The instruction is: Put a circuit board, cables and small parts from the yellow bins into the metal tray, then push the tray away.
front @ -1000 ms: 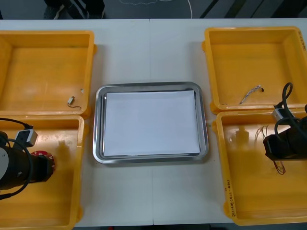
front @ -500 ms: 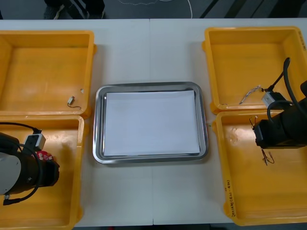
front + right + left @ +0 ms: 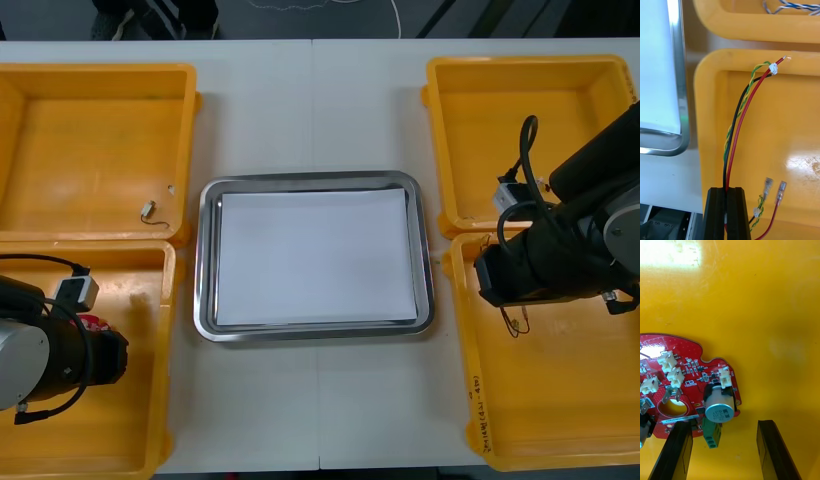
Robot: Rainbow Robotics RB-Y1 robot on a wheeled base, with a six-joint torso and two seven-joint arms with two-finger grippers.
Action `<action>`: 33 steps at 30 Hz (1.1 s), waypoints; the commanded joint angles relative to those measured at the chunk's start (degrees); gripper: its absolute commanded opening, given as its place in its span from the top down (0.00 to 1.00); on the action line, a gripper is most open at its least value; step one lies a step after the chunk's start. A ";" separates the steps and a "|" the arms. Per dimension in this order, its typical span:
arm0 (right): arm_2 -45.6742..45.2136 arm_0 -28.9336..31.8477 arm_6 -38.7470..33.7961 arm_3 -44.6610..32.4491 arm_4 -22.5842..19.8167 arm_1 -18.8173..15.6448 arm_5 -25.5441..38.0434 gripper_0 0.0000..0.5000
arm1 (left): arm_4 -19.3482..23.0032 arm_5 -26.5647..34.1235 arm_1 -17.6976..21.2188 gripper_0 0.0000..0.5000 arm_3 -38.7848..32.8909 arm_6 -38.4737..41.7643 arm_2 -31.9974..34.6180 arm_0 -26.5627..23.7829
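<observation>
**Front view.** The metal tray (image 3: 203, 262), white inside, sits mid-table between the bins. The right gripper (image 3: 488, 280) hangs over the far left corner of the near right yellow bin (image 3: 560, 430), with a red and yellow cable (image 3: 514, 320) dangling from it. The left gripper (image 3: 118, 358) is low in the near left yellow bin (image 3: 120, 440), nearer to its right edge. The red circuit board (image 3: 92, 323) peeks out beside the arm. One small metal part (image 3: 147, 210) lies at the near right corner of the far left yellow bin (image 3: 90, 130).

**Right wrist view.** The fingers are clamped on the cable. Red, black and yellow-green strands run out from between them toward the bin corner beside the tray's rim. A blue and white cable (image 3: 797, 6) lies in the far right yellow bin (image 3: 752, 28).

**Left wrist view.** The fingers are spread wide and hold nothing. The board lies flat on the bin floor. Its edge reaches between the fingers, nearer one of them.
</observation>
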 commanded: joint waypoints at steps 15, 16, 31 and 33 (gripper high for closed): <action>1.10 -2.88 -0.23 -2.58 5.66 6.86 5.25 1.00 | -0.31 -1.68 0.53 0.79 0.62 3.99 -0.86 1.66; 1.01 -2.79 -0.32 -2.58 6.18 7.30 5.25 1.00 | -0.31 -1.68 0.53 0.91 0.62 4.08 -0.86 1.66; 1.01 -2.79 0.30 -2.58 6.98 7.74 5.25 1.00 | -0.05 -0.97 0.62 1.00 -1.23 3.99 0.89 1.66; 1.01 -2.71 0.30 -2.58 6.80 7.65 5.25 1.00 | 0.39 0.79 0.62 1.00 -2.72 3.99 1.95 1.66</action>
